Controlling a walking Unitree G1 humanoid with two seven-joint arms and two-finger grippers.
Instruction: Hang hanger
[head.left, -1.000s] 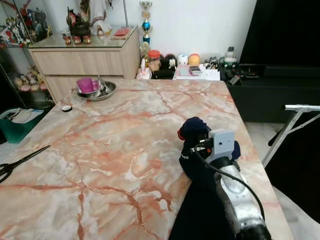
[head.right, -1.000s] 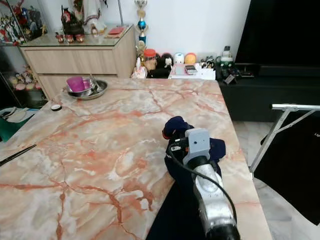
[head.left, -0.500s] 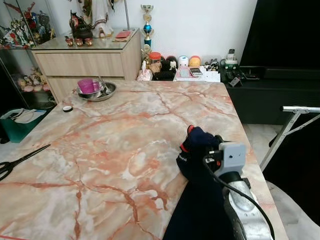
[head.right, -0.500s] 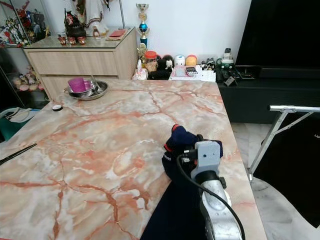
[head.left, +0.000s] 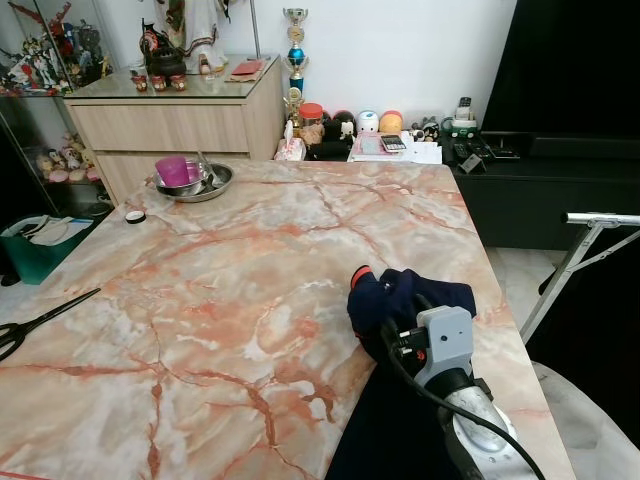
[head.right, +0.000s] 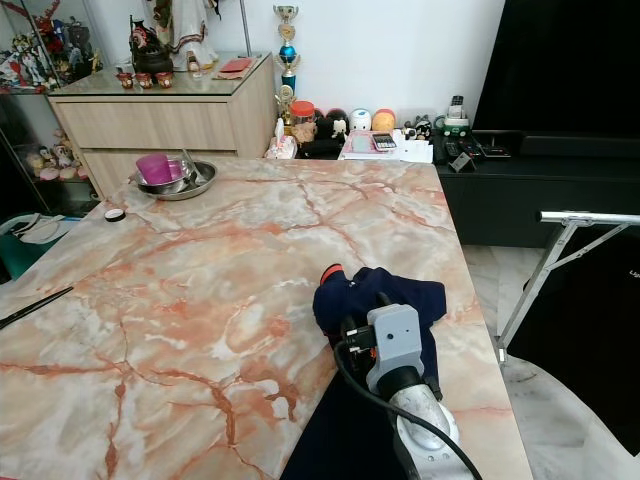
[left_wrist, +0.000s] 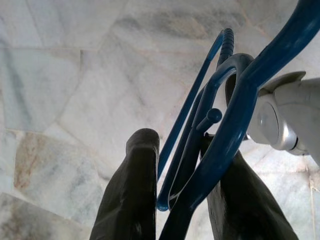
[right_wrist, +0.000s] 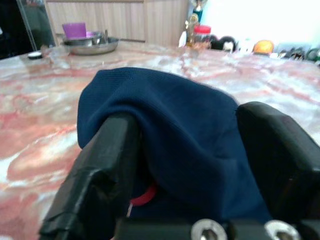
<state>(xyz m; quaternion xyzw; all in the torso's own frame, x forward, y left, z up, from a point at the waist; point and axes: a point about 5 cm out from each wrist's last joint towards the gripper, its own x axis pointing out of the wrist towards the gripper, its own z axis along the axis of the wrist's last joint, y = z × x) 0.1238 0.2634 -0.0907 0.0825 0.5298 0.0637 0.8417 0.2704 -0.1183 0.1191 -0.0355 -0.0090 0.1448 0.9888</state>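
Observation:
A dark navy garment (head.left: 415, 291) with a red tag is bunched near the right edge of the marble table (head.left: 200, 290), and part of it hangs over the near edge. My right gripper (right_wrist: 187, 120) is shut on a fold of this cloth, fingers (right_wrist: 107, 150) either side. My silver right arm (head.left: 470, 420) reaches in from below. A blue plastic hanger (left_wrist: 235, 110) sits between the black fingers (left_wrist: 135, 190) of my left gripper (left_wrist: 177, 145), held low over pale floor tiles. Its hook curves above the fingertips.
A metal bowl with a purple cup (head.left: 190, 180) stands at the table's far left, a small round lid (head.left: 133, 216) near it. Scissors (head.left: 40, 320) lie at the left edge. A metal rack (head.left: 590, 235) stands right of the table; a wooden sideboard (head.left: 170, 125) lies beyond.
My right arm has drawn back toward me, bringing the navy garment with it. The cloth bunch now lies lower and more spread on the table.

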